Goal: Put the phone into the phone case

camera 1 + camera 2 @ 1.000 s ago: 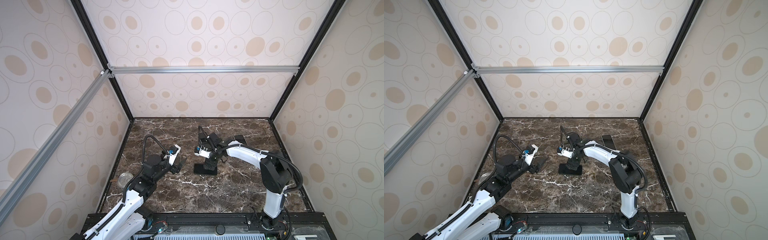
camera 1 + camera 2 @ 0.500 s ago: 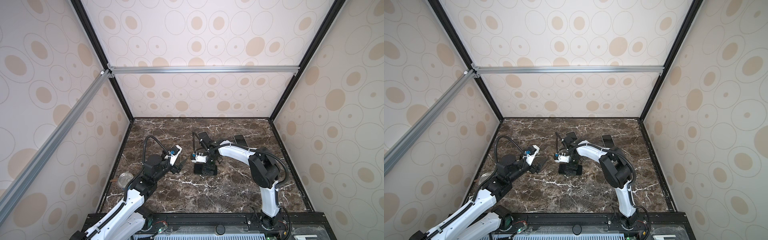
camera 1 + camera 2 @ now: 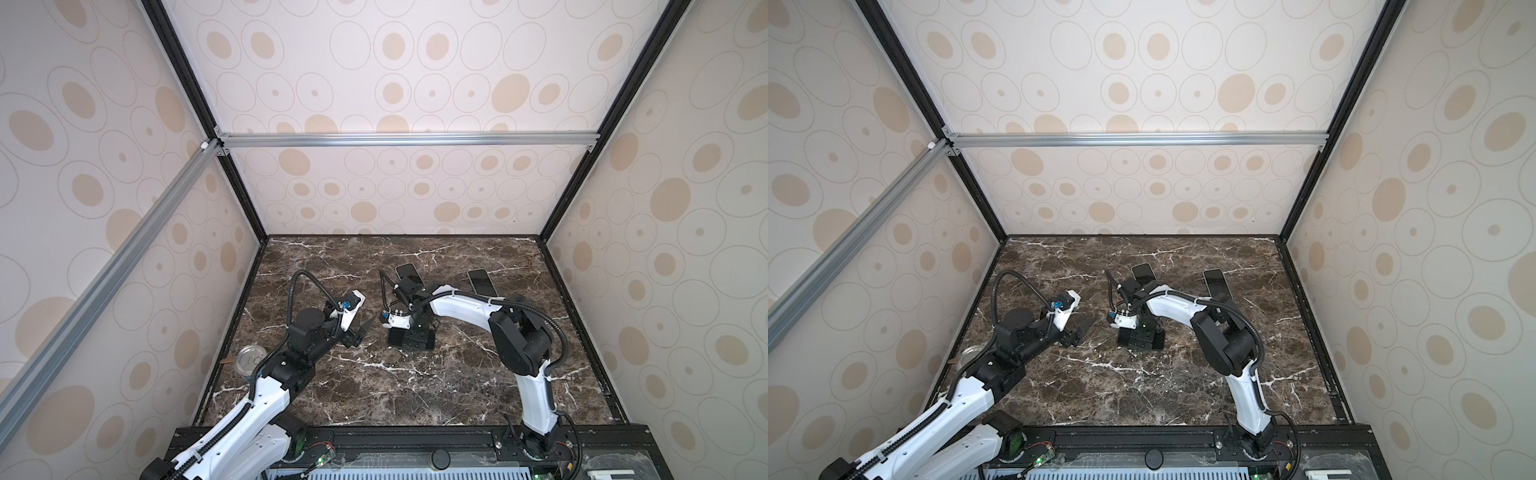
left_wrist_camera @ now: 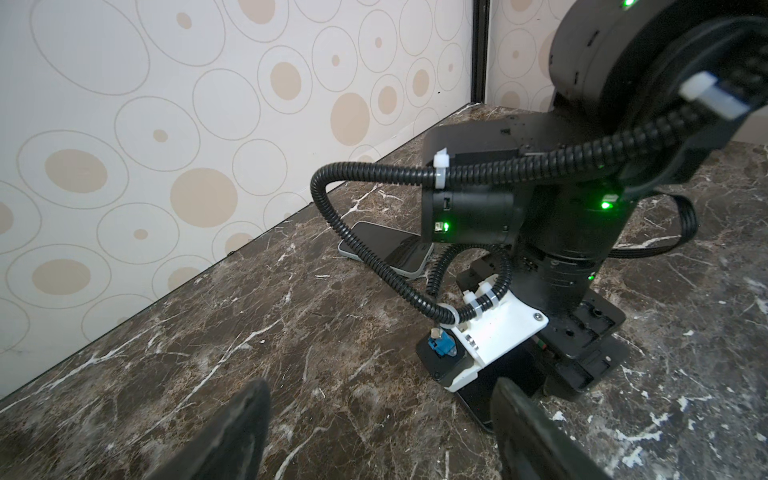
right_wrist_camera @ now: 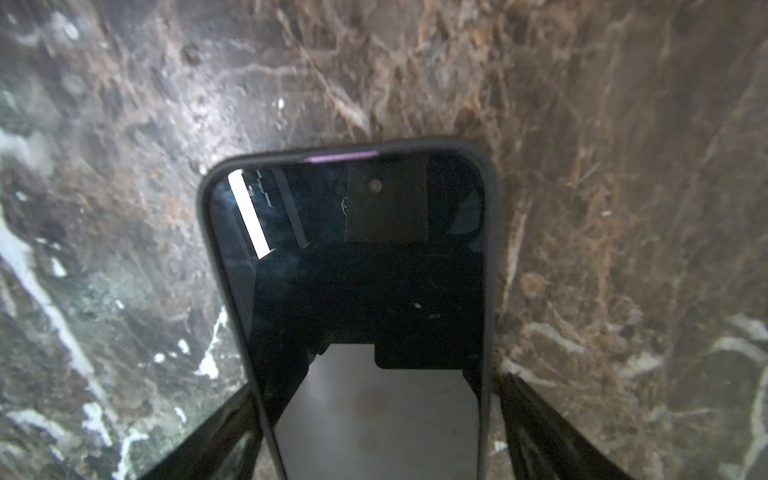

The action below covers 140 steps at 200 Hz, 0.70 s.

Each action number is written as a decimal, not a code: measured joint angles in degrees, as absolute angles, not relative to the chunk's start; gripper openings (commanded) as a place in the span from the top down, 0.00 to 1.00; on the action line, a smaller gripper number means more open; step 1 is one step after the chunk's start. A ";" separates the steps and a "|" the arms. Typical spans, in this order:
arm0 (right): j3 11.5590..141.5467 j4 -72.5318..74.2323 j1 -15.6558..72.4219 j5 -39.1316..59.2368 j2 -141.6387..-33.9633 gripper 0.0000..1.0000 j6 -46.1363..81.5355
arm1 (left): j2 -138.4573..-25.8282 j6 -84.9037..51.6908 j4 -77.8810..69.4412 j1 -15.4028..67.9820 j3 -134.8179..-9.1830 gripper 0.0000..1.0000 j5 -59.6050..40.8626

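A dark-screened phone (image 5: 365, 270) lies flat on the marble inside a grey phone case rim (image 5: 490, 249); a thin purple edge shows at its far end. My right gripper (image 5: 376, 386) points down over it, open. One finger (image 5: 232, 432) stands at each long side of the case, and a sliver of marble shows beside the other finger (image 5: 540, 428). In both top views this gripper (image 3: 411, 332) (image 3: 1140, 330) covers most of the phone (image 3: 397, 337) (image 3: 1125, 336). My left gripper (image 4: 381, 386) (image 3: 360, 332) (image 3: 1079, 331) hovers open to its left, holding nothing.
Two more phones lie further back on the table (image 3: 406, 272) (image 3: 481, 282) (image 3: 1144, 272) (image 3: 1214, 282); the nearer one shows in the left wrist view (image 4: 386, 249). A metal can (image 3: 250, 359) (image 3: 967, 357) stands by the left wall beside my left arm.
My right arm's elbow has swung left and its gripper has settled lower over the phone. The left arm has hardly moved.
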<state>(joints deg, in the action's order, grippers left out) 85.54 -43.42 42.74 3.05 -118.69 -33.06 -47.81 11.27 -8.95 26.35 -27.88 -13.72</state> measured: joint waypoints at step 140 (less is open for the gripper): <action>77.62 -43.86 22.74 1.67 -113.03 0.19 -4.29 | -52.38 10.87 -9.34 26.35 -28.56 0.17 -13.52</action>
